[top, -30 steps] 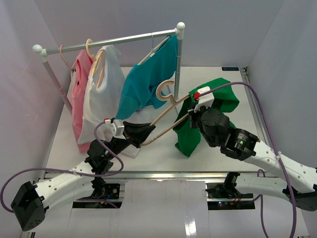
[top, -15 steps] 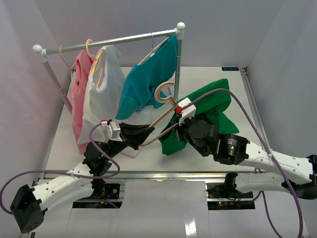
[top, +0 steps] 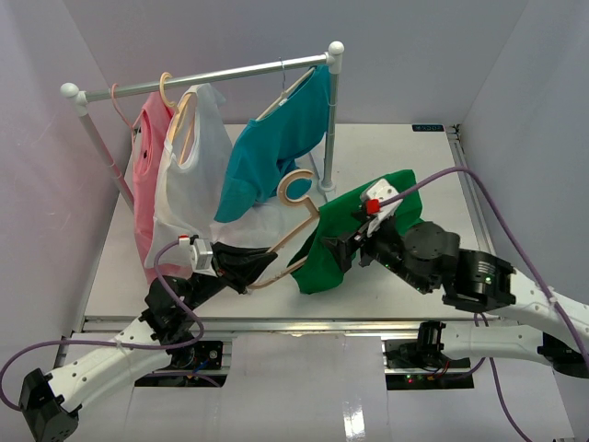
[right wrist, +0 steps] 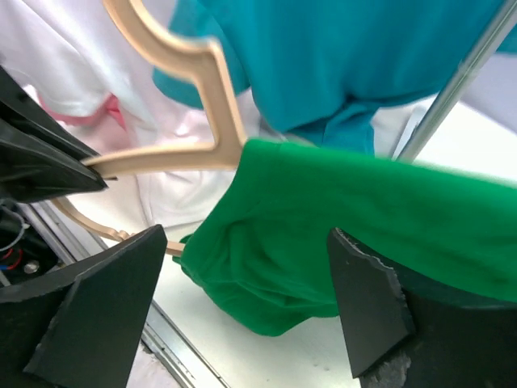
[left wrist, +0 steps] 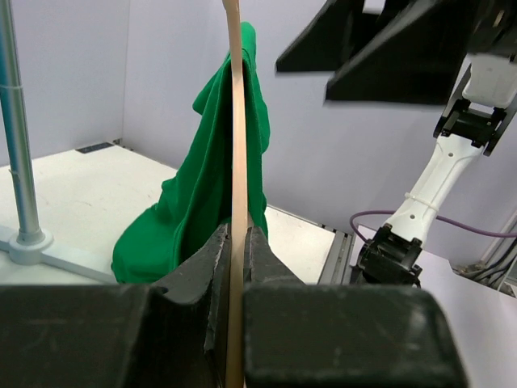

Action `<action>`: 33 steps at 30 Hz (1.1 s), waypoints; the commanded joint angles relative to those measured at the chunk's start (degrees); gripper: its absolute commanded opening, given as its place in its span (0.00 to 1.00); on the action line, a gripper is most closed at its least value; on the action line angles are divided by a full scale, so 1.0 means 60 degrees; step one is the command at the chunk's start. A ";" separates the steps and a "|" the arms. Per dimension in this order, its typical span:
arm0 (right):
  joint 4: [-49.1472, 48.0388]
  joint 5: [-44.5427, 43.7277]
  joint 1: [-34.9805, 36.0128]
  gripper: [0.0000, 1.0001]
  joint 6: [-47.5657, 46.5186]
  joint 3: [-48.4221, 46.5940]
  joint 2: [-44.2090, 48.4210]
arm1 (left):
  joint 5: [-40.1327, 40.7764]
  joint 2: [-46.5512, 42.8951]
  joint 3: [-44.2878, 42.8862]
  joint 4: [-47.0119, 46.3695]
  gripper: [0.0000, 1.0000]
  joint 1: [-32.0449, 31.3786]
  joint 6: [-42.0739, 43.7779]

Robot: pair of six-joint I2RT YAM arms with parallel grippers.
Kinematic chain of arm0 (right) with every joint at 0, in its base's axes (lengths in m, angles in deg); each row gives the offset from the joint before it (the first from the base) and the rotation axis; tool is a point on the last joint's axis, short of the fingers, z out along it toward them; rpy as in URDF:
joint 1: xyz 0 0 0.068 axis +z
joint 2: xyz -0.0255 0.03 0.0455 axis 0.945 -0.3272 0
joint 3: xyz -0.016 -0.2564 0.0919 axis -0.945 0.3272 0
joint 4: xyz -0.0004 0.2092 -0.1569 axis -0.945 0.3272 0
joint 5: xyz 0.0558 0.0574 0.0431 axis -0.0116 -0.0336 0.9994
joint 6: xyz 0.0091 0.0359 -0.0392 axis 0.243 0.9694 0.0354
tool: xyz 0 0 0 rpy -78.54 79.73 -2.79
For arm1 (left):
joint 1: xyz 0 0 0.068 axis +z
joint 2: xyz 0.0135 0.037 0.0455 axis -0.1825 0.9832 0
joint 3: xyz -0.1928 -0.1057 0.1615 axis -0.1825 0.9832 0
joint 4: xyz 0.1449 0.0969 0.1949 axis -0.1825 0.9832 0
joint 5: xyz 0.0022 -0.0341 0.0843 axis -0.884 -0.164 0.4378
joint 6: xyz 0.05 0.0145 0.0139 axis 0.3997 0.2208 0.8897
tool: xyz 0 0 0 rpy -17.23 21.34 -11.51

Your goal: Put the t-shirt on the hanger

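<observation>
Above the white counter [top: 423, 157], the bright green cloth t-shirt [top: 336, 244] is judged only partly draped on the pale beige wooden hanger [top: 287, 239], which is clamped by the left gripper [left wrist: 235, 242]; the right gripper [right wrist: 246, 234] is held open, empty.

Left end effector [left wrist: 236, 242] pinched closed, right end effector [right wrist: 246, 283] spread wide

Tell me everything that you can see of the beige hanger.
The hanger is pale beige and looks wooden, with a thick rounded hook, thin sloping arms and a crossbar. It is off the rail, held tilted in the air. The left gripper is shut on one arm, and the green t-shirt hangs over the other. The open right gripper does not hold it.
</observation>
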 commanded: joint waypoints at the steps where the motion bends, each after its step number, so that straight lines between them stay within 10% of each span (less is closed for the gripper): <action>1: 0.0292 0.0575 0.0052 0.81 -0.1528 -0.1168 0.0158 | 0.0108 -0.0430 -0.0053 0.0801 0.00 -0.0028 -0.0195; 13: 0.4104 0.2808 -0.0023 0.81 -0.3894 -0.4664 -0.1597 | -0.1084 -0.1536 0.0326 0.1468 0.00 -0.0030 -0.0254; 33: 0.4417 0.6971 -0.2172 0.78 -0.4534 -0.3342 -0.3272 | -0.2160 -0.2769 0.0548 0.1440 0.00 -0.0030 -0.0458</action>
